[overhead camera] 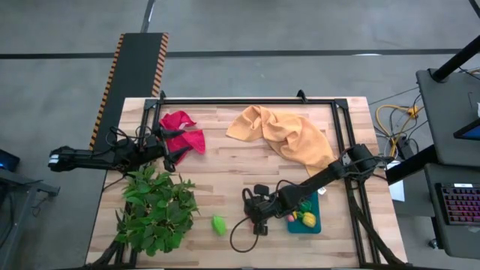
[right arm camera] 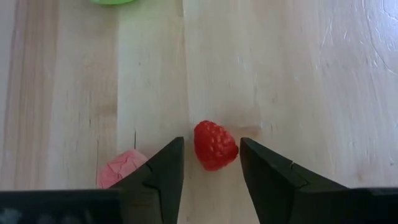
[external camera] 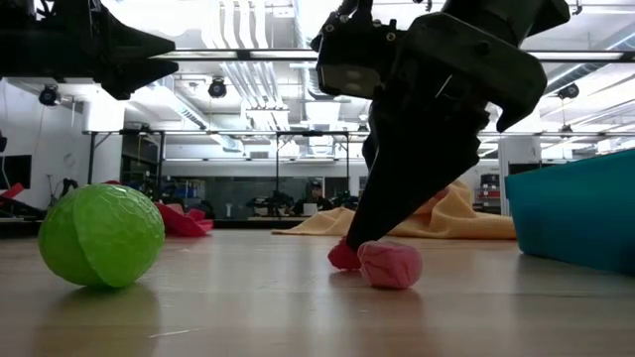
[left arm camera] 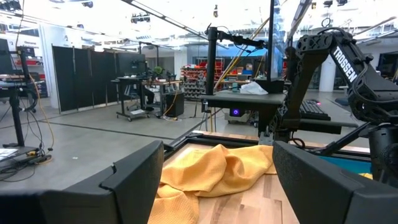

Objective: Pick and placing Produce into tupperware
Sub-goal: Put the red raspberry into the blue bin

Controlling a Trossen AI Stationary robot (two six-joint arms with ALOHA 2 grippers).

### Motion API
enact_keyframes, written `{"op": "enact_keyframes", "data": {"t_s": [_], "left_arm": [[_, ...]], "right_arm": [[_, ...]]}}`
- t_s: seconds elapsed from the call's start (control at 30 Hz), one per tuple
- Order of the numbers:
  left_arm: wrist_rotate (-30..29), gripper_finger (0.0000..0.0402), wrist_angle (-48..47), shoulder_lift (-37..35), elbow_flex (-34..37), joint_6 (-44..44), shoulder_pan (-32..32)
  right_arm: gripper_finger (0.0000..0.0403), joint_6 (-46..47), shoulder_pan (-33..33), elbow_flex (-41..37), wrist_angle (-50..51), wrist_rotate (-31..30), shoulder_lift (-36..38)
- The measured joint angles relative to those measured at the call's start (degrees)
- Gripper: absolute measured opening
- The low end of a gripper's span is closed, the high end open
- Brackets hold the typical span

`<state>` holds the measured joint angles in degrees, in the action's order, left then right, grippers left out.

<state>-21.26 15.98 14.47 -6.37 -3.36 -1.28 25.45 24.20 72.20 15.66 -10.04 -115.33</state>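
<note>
Red raspberry (right arm camera: 215, 144) between right tool's (right arm camera: 211, 163) part-open fingers, slim gaps either side.

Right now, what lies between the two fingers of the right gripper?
In the right wrist view, a small red raspberry piece sits on the table between the right gripper fingers, touching neither; a pink piece lies outside.

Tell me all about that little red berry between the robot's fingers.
The berry is a small red toy raspberry with a bumpy skin, likely plastic or rubber. It lies on the bare wooden table, between the right hand's two dark fingers, which stand close on both sides with slim gaps showing. A pink piece lies just beside it.
</note>
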Motion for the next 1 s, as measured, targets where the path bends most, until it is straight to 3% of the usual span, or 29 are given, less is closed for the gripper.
{"op": "enact_keyframes", "data": {"t_s": [0.23, 0.6, 1.0], "left_arm": [[0.0, 0.0288, 0.01, 0.02, 0.0, 0.0, 0.0], [0.0, 0.0288, 0.01, -0.01, 0.0, 0.0, 0.0], [-0.02, 0.0288, 0.03, 0.01, 0.0, -0.02, 0.02]], "right_arm": [[0.0136, 0.0, 0.0, -0.07, -0.09, 0.02, 0.02], [0.0081, 0.0, -0.02, -0.33, -0.09, 0.0, 0.11], [0.0084, 0.0, -0.04, -0.37, -0.11, -0.02, 0.13]]}}
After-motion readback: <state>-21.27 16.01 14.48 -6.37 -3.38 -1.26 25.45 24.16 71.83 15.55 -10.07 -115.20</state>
